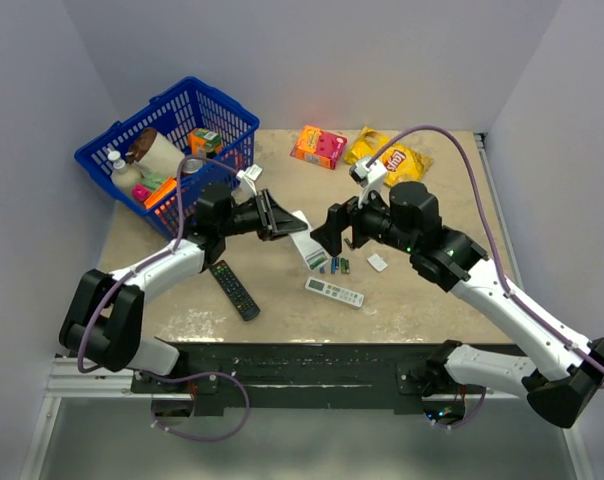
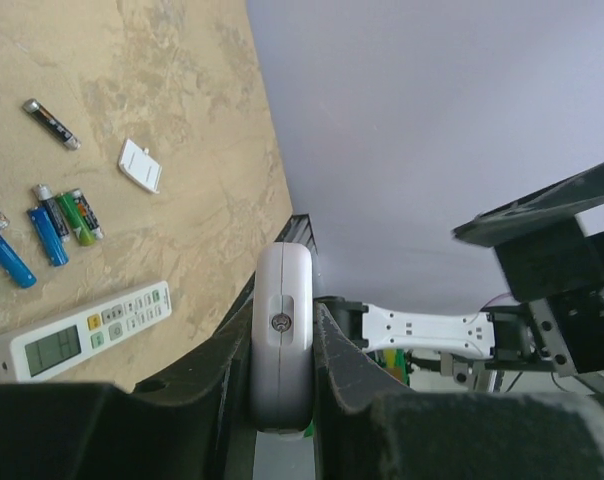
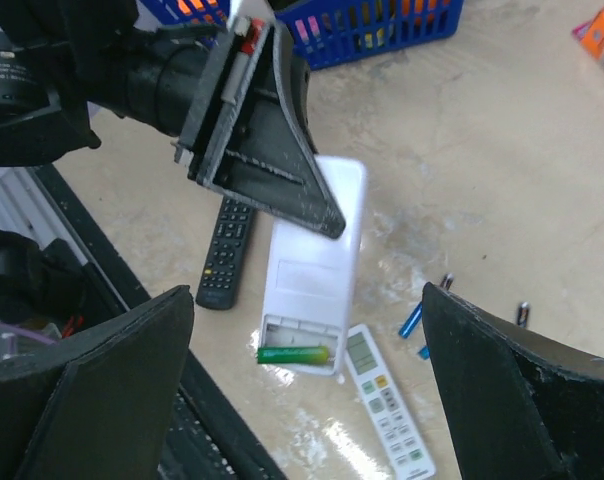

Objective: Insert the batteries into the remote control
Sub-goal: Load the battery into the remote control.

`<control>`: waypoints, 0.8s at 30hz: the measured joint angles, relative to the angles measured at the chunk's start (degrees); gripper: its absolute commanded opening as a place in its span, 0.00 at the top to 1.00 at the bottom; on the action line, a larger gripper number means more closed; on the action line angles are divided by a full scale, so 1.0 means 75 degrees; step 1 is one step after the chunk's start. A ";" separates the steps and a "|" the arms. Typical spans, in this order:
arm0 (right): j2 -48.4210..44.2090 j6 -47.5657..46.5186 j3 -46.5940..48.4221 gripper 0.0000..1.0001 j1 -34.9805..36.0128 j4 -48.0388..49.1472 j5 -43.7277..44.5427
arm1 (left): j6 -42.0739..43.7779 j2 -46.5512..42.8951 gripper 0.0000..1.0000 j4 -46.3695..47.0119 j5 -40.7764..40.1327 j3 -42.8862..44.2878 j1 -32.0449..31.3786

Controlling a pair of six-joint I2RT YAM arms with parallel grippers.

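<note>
My left gripper (image 2: 282, 362) is shut on the white remote control (image 2: 282, 335), pinching its edges and holding it above the table. In the right wrist view the remote control (image 3: 317, 250) shows its plain back with the battery compartment open. A green battery (image 3: 294, 353) lies across the compartment's lowest slot, one end poking slightly past the edge. My right gripper (image 3: 307, 300) is open wide just in front of that compartment and holds nothing. More batteries (image 2: 52, 225), blue, green and dark, lie loose on the table (image 1: 334, 265).
A slimmer white remote (image 1: 334, 292) and a black remote (image 1: 233, 289) lie near the front edge. The small white battery cover (image 1: 377, 262) sits right of the batteries. At the back stand a blue basket (image 1: 172, 150) of groceries, an orange box (image 1: 319, 146) and a yellow chips bag (image 1: 387, 155).
</note>
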 measured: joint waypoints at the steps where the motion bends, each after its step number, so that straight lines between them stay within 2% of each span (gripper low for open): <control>1: -0.0052 0.0204 -0.0160 0.02 0.0000 0.0050 0.0003 | -0.0076 -0.0047 1.00 0.0079 -0.0111 -0.0050 0.0000; 6: -0.0417 0.0731 -0.0938 0.02 0.0000 0.0154 0.0006 | -0.0332 -0.0350 1.00 0.0318 -0.0595 -0.0300 0.0038; 14: -0.0708 0.0921 -0.1728 0.04 0.0003 0.0729 -0.0221 | -0.0743 -0.0784 1.00 0.0583 -0.1309 -0.0761 0.0035; 24: -0.0635 0.0979 -0.2072 0.09 0.0003 0.1483 -0.0428 | -0.0941 -0.1119 1.00 0.0734 -0.1699 -0.0953 0.0035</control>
